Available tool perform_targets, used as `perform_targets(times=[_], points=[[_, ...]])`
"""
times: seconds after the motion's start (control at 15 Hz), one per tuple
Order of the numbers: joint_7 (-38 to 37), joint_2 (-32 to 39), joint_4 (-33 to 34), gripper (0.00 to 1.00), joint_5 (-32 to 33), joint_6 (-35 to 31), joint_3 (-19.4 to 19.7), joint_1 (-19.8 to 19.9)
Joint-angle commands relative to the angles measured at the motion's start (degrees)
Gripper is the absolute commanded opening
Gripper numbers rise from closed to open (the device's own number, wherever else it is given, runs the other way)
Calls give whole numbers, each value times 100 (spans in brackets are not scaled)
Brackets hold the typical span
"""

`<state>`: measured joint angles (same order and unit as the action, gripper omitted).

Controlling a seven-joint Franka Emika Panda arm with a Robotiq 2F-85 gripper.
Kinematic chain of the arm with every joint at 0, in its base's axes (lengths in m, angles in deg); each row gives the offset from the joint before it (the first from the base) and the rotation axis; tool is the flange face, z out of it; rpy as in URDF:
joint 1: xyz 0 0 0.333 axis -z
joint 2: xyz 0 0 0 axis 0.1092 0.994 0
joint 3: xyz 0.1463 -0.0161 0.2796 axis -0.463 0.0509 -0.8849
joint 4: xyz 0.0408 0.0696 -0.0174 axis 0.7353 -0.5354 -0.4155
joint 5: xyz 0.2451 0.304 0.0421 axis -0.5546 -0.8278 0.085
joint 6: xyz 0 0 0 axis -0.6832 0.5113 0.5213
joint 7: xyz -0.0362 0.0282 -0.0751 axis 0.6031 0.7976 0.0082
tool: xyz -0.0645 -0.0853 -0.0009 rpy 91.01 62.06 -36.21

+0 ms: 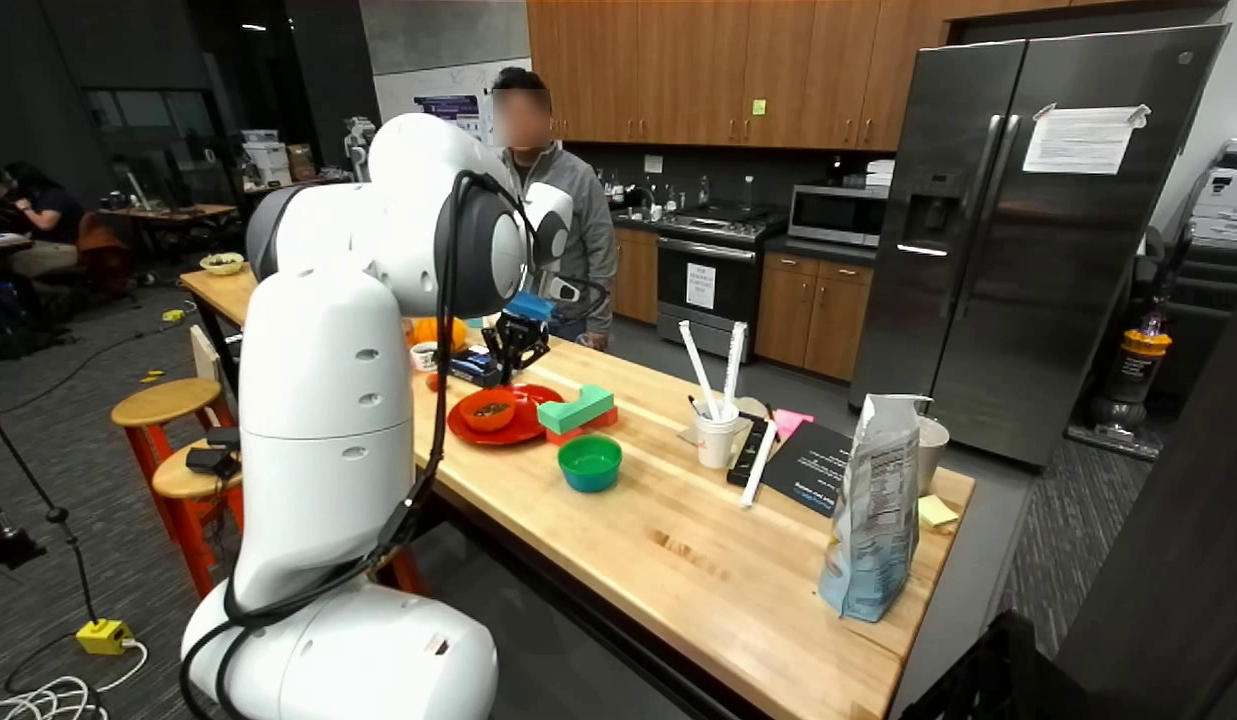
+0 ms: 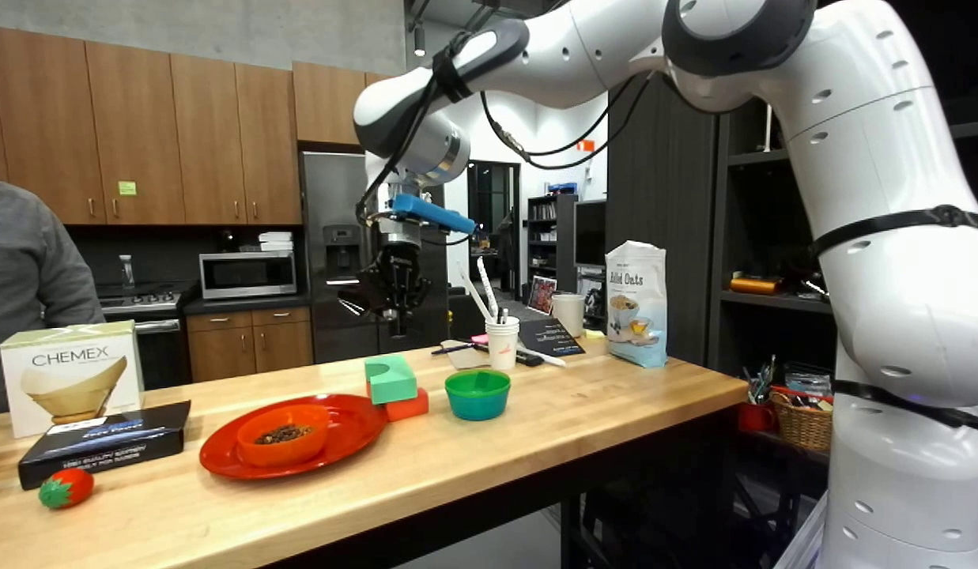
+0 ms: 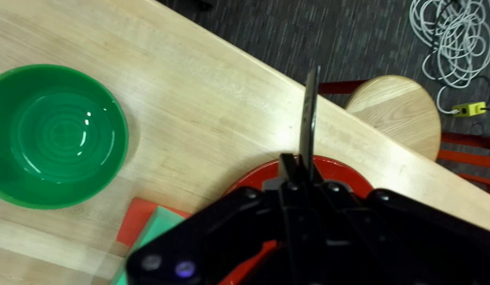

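My gripper [image 3: 298, 166] is shut on a thin metal utensil [image 3: 309, 114], seen edge-on in the wrist view. Its silver prongs [image 2: 350, 306] look like a fork's in an exterior view. The gripper [image 2: 398, 322] hangs well above the wooden table. Beneath it in the wrist view lies a red plate [image 3: 344, 172], largely hidden by the fingers. On that plate rests an orange bowl [image 2: 292, 454] with brown bits inside. A green bowl [image 3: 58, 134] stands apart from the plate. Between them a green block [image 2: 392, 381] lies on a red block [image 2: 409, 407].
A paper cup [image 1: 716, 443] with white sticks and an oats bag [image 2: 636, 304] stand on the table. A Chemex box [image 2: 73, 371], a black box [image 2: 105, 442] and a toy strawberry [image 2: 66, 487] sit at another end. A person [image 1: 578, 200] stands behind; stools [image 3: 399, 114] flank the edge.
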<state>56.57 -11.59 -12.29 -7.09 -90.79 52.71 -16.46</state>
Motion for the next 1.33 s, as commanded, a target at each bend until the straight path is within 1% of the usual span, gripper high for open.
perform_targets(times=[0.0, 0.27, 0.67, 0.8, 1.07, 1.2, 1.27], points=[[678, -39, 84, 1, -572, 327, -40, 180], [1353, 84, 126, 1, -1304, 748, -25, 386], [2114, 325, 238, 1, -1999, 1403, 3, 624], [2279, 413, 281, 1, -2110, 1557, 18, 651], [2441, 522, 374, 1, -2103, 1793, 36, 659], [2513, 544, 376, 1, -2090, 1827, 41, 659], [2411, 492, 242, 4, -2012, 1653, 52, 584]])
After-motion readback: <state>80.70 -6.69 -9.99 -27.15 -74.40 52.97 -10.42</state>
